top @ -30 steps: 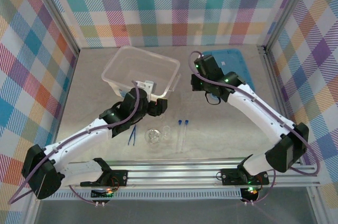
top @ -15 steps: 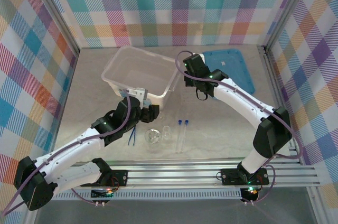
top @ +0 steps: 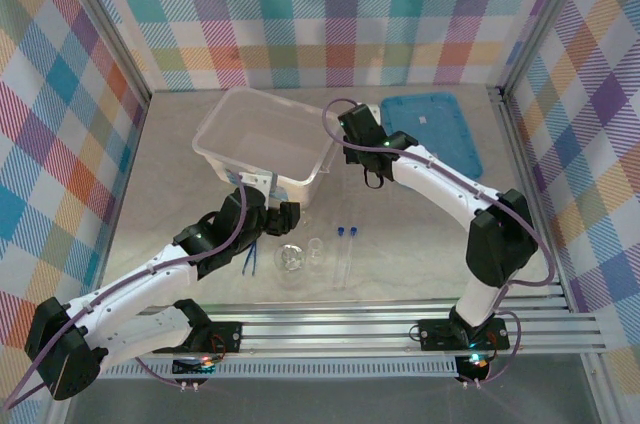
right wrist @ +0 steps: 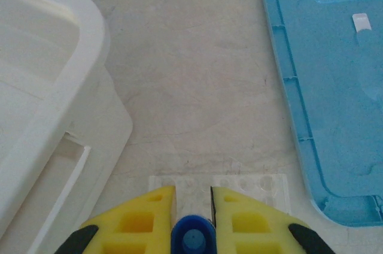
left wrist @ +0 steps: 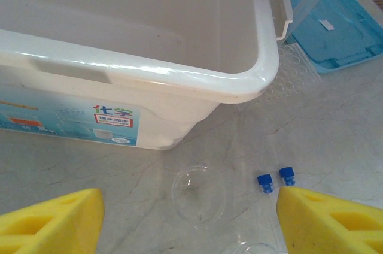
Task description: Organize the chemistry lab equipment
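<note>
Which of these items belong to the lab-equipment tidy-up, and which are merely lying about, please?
Job: tweezers, glass dish, tiny cup, capped tubes, blue-capped piece in right pincer, plastic box, blue lid.
Lying about: nothing.

**Top external.** Mounted high, above and behind the arm bases. It faces down and forward over the whole table, at the farthest range of the three.

**Left wrist.** Set low and close to the table. It faces forward between the left fingers at the near wall of the plastic box.

**Right wrist.** Set close above the table, facing almost straight down past the right fingers.

**Shared coverage.** All three views include the box and the blue lid. The top and left wrist views also share the tube caps.
</note>
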Action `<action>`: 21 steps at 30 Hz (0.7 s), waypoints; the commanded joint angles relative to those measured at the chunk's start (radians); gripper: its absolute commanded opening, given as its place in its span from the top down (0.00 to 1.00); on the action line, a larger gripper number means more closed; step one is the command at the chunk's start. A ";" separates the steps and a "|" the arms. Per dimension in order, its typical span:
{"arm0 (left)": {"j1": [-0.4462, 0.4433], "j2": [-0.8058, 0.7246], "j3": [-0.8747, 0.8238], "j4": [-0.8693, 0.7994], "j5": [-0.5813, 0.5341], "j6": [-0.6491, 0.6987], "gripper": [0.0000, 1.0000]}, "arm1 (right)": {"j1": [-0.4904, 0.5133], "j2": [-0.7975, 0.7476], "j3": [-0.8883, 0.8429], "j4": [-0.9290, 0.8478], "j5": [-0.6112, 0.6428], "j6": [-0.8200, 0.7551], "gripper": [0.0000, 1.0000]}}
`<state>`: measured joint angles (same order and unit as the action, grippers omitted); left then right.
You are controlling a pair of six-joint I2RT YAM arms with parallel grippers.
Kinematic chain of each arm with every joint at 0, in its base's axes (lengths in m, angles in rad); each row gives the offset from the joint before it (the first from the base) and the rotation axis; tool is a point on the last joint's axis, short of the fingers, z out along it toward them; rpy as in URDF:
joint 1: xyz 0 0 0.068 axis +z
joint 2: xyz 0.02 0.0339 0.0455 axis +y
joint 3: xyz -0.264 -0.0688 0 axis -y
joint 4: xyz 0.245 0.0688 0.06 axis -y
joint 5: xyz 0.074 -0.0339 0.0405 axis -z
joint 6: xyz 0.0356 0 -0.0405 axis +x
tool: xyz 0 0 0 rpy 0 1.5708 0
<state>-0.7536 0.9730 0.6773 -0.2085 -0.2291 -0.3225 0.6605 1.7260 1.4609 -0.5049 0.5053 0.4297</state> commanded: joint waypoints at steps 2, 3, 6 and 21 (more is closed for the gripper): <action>0.013 -0.027 -0.015 0.004 -0.005 -0.010 0.24 | 0.003 0.022 0.030 0.039 0.017 0.019 0.88; 0.014 -0.033 -0.019 0.006 -0.006 -0.013 0.24 | 0.002 0.028 0.033 0.040 0.019 0.021 0.88; 0.017 -0.045 -0.025 0.004 -0.005 -0.015 0.24 | -0.001 0.036 0.036 0.048 0.017 0.023 0.88; 0.027 -0.054 -0.040 0.007 0.005 -0.022 0.24 | -0.018 0.084 0.059 0.044 0.015 0.024 0.88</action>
<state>-0.7406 0.9379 0.6563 -0.2096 -0.2264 -0.3294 0.6476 1.7981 1.4975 -0.4717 0.5117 0.4370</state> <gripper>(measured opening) 0.759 0.156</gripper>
